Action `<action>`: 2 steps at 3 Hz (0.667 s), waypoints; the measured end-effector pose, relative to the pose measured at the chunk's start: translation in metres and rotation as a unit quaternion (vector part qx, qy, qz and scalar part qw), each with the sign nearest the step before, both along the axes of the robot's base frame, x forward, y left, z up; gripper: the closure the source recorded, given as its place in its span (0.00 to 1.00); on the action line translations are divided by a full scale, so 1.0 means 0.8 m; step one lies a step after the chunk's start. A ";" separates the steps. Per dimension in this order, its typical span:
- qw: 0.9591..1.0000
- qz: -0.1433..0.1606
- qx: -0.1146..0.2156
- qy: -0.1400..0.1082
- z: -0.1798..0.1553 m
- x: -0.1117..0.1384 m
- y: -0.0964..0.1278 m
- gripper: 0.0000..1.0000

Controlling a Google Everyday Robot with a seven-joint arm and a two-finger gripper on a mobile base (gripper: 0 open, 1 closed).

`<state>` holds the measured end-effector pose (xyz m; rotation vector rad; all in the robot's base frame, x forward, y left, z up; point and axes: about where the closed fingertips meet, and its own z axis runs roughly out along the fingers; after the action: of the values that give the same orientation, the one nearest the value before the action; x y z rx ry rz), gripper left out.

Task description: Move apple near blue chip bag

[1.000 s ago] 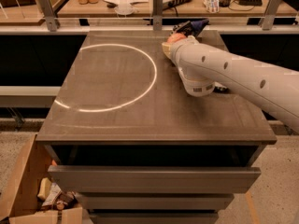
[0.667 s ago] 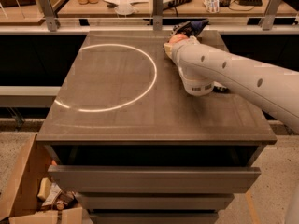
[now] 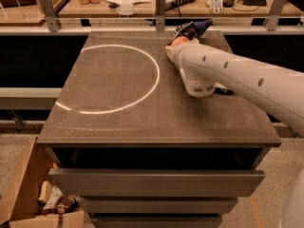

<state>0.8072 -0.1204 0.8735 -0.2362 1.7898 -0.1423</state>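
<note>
The apple [image 3: 177,41], orange-red with a paler patch, sits at the far right of the table top. It lies right in front of the dark blue chip bag [image 3: 194,29], which lies at the table's back edge; whether they touch I cannot tell. My white arm reaches in from the right, and my gripper [image 3: 172,50] is at its far end, right against the apple's near side. The arm's wrist hides most of the gripper.
The table [image 3: 118,108] carries a bright ring of light [image 3: 114,77] on its left half. A dark object [image 3: 223,90] peeks out under my arm at the right. A rail [image 3: 95,23] and a cluttered desk lie behind. A cardboard box [image 3: 28,189] stands on the floor at the lower left.
</note>
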 end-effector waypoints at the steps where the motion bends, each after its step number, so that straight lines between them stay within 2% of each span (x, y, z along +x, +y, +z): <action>1: 1.000 0.009 0.006 0.007 -0.003 0.000 0.008 0.00; 2: 1.000 0.004 0.011 0.004 0.000 0.000 0.007 0.00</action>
<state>0.8070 -0.1145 0.8736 -0.2291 1.7977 -0.1165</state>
